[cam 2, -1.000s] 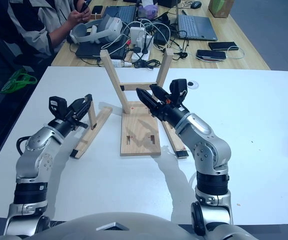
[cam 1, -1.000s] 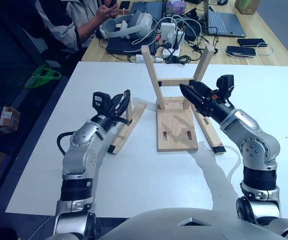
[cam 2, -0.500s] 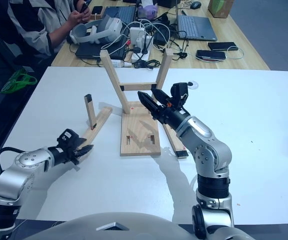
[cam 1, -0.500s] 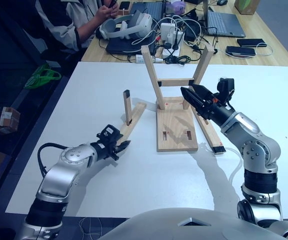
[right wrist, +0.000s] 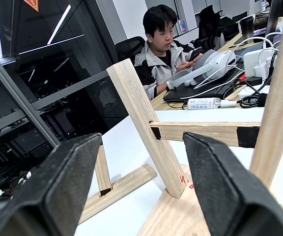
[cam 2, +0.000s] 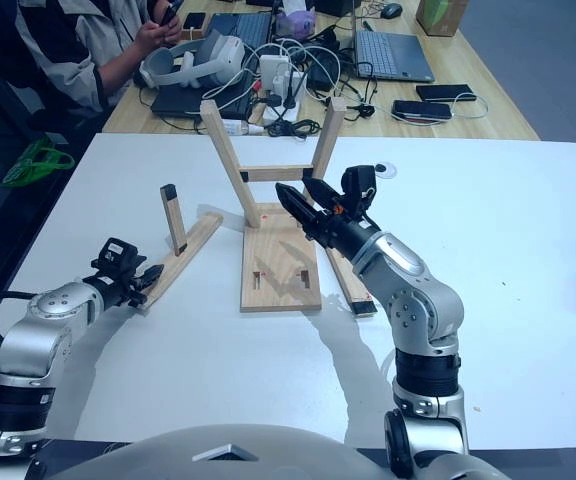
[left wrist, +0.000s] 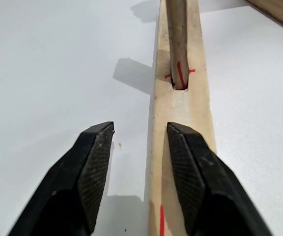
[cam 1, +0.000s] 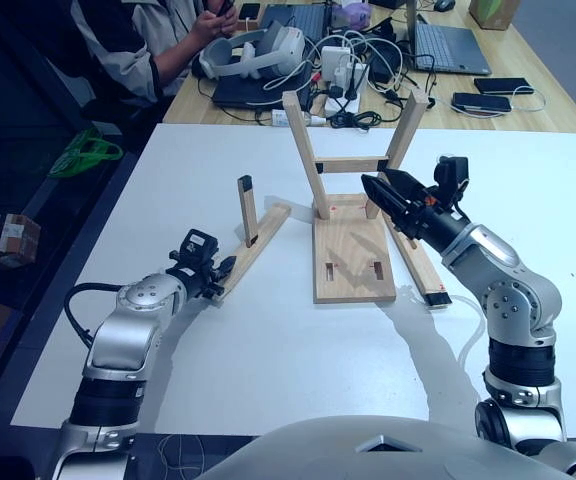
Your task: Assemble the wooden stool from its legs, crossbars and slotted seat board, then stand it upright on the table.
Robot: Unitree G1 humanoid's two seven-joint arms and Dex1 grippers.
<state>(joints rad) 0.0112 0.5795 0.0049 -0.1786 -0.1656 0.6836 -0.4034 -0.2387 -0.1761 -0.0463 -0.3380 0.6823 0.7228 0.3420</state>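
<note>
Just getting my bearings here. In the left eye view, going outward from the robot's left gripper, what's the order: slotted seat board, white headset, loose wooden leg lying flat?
1. The loose wooden leg, right at the left gripper, at the left of the table.
2. The slotted seat board, mid-table, to the gripper's right.
3. The white headset, on the desk beyond the table.

White headset (cam 1: 256,52); laptop (cam 1: 450,45); phones (cam 1: 484,101); tangled cables (cam 1: 353,95) on far desk (cam 1: 568,112)

Overhead light brightens my white table (cam 1: 298,340). The wooden leg (left wrist: 181,113) casts a soft shadow; the floor (cam 1: 18,120) is dim.
</note>
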